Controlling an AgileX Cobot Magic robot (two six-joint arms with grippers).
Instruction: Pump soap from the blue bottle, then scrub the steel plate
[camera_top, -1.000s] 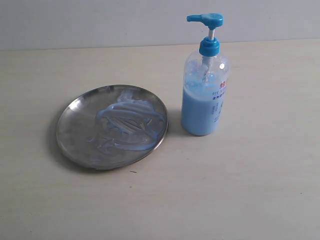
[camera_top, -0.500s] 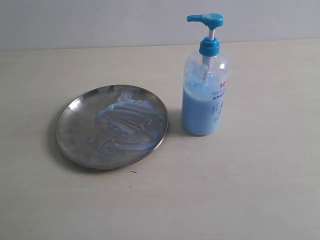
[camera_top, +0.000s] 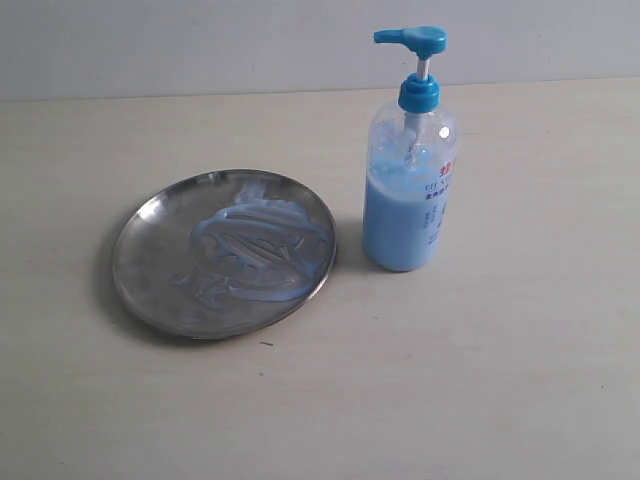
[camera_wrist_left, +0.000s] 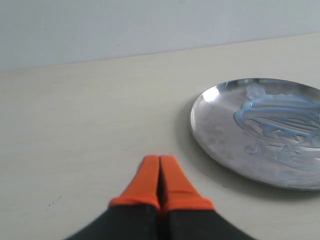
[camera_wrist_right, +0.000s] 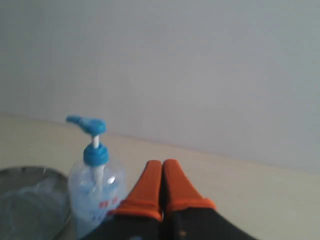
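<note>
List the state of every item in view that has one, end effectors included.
blue bottle: upright, pump head raised, partly full.
steel plate: lying flat on the table, smeared.
soap: streaky smears on the plate, mostly toward the bottle's side.
left end effector: shut, empty, not touching the plate.
right end effector: shut, empty, clear of the bottle.

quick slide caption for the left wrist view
Left hand shut, short of the steel plate streaked with pale blue soap
</note>
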